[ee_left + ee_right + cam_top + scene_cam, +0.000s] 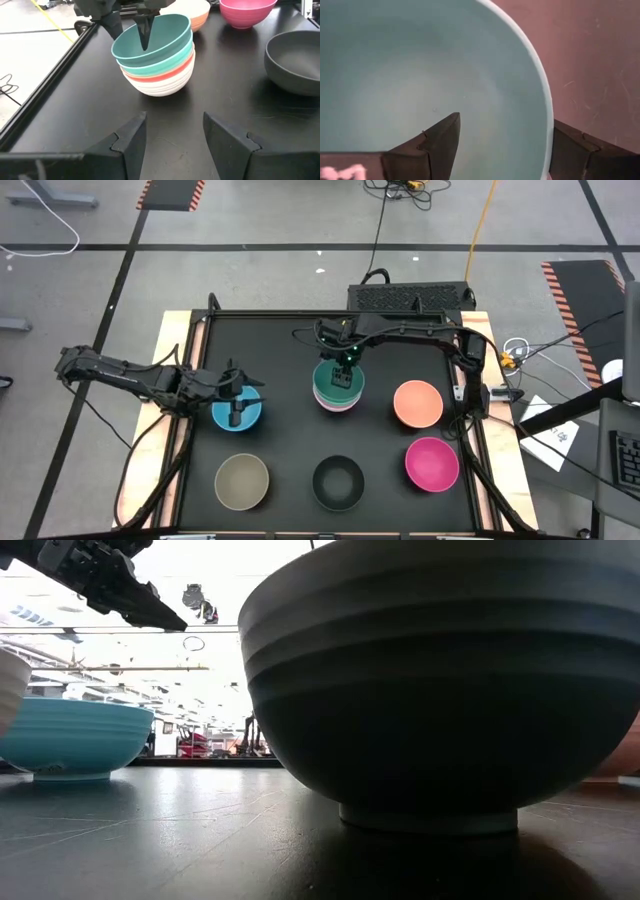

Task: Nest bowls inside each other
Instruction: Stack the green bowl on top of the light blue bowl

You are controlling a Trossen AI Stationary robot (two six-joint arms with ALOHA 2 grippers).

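Note:
A stack of bowls (330,395) stands mid-table: white (160,87) at the bottom, then red-pink, turquoise, and a dark green bowl (160,37) lying tilted on top. My right gripper (345,375) is open above this stack, astride the green bowl's rim (547,125). My left gripper (174,116) is open and hovers above the blue bowl (252,412), clear of it in the low view (165,618). The orange (417,403), magenta (431,463), black (338,482) and tan (242,482) bowls stand alone on their bases. My right gripper comes from above, pointing down, with one finger (440,145) inside the dark green bowl and the other (575,150) outside its rim. The gap between them is far wider than the wall. Whether either finger touches the bowl, I cannot tell.
The black table top has a raised frame (60,75) around it. In the low view the black bowl (430,690) fills the front and the blue bowl (70,740) sits left of it. Bare table lies between the stack and the near row of bowls.

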